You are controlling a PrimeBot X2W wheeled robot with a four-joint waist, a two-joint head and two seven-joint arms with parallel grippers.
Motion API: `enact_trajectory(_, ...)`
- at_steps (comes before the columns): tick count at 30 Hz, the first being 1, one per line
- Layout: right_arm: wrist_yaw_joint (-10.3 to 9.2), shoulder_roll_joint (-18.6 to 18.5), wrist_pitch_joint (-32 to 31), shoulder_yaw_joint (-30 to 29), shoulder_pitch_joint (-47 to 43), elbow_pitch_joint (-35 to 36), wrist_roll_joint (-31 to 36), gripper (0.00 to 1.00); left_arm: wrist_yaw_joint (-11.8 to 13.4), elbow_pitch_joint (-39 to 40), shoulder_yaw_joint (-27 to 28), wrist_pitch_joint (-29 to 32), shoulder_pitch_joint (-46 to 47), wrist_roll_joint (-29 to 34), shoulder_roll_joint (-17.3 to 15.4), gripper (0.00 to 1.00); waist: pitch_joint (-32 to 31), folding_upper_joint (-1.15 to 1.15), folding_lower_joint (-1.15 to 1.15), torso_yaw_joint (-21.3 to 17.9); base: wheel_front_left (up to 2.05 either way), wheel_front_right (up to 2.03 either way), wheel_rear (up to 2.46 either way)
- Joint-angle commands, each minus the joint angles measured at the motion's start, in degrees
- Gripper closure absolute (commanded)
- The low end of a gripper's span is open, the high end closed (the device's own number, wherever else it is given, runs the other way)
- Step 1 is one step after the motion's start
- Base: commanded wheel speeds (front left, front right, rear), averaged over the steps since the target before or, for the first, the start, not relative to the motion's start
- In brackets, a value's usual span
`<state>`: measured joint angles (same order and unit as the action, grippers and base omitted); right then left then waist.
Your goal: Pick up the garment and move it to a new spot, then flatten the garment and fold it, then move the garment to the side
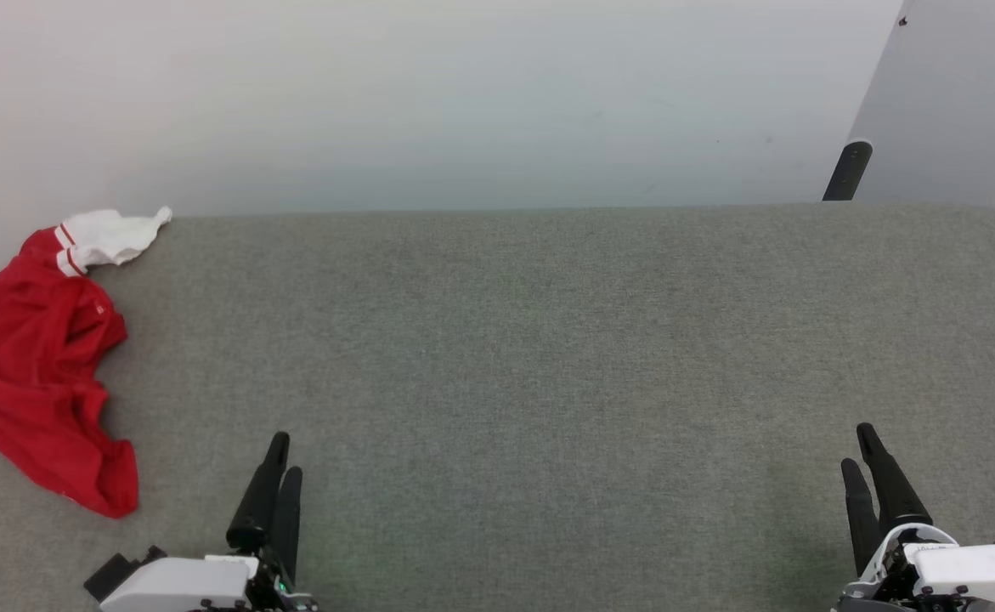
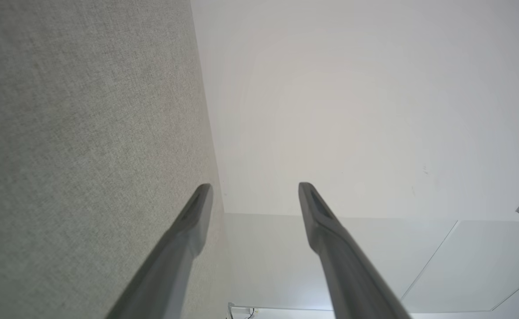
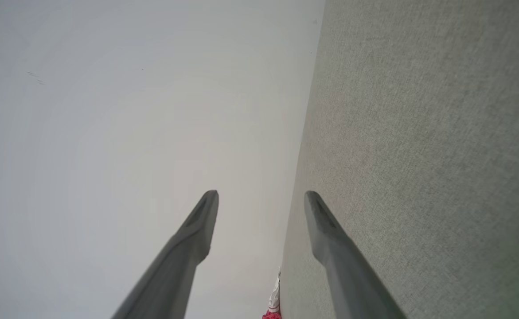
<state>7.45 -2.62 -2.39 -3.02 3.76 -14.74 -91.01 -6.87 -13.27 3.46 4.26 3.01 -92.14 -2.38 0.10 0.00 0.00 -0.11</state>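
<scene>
Garment lies crumpled at nine o'clock in the head view, at the left edge of the grey desk; its white sleeve points toward the wall at ten o'clock; part of the red cloth runs past the frame edge, so I cannot confirm its full outline. Left end effector sits at seven o'clock and right end effector at five o'clock; both are parked low and near the robot, fingers pointing toward twelve. Both wrist views show the fingers spread with a clear gap and nothing between them; each end effector is open and empty.

I judge this a ready posture ahead of the pick-up; the first step is not yet begun. The left end effector is the nearer one, with the garment near it at ten o'clock; the right one is well apart from it, though a red-and-white scrap shows at six o'clock in its wrist view.

Surroundings: a dark post stands at two o'clock beside a pale panel; both are well apart from the garment. No object lies between the left end effector and the cloth; the wall just behind the sleeve limits reach from that side.
</scene>
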Motion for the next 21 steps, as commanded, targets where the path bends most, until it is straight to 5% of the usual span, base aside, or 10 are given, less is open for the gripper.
enact_trajectory(1, 0.02, -0.37, 0.59, 0.55, 0.90, 1.08, 1.00, 0.00, 0.25, 1.40, -0.44, -0.34, 0.83, 0.63, -0.59, 0.00, -0.02, 0.00, 0.00, 0.00, 0.00, 0.00, 0.00)
enact_trajectory(11, 0.02, -0.92, 3.19, 2.21, 1.10, 0.59, 6.93, 0.00, 1.21, 2.42, -3.13, -3.06, 0.85, 5.69, -2.24, 0.00, -0.13, 0.00, 0.00, 0.03, 0.00, 0.00, 0.00)
enact_trajectory(21, 0.03, -0.73, 5.47, 1.63, 1.45, -0.66, 20.51, 0.00, 2.59, 1.78, -6.63, -6.64, 1.22, 14.72, -4.66, 0.00, -0.26, 0.00, 0.00, 0.11, 0.00, 0.00, 0.00)
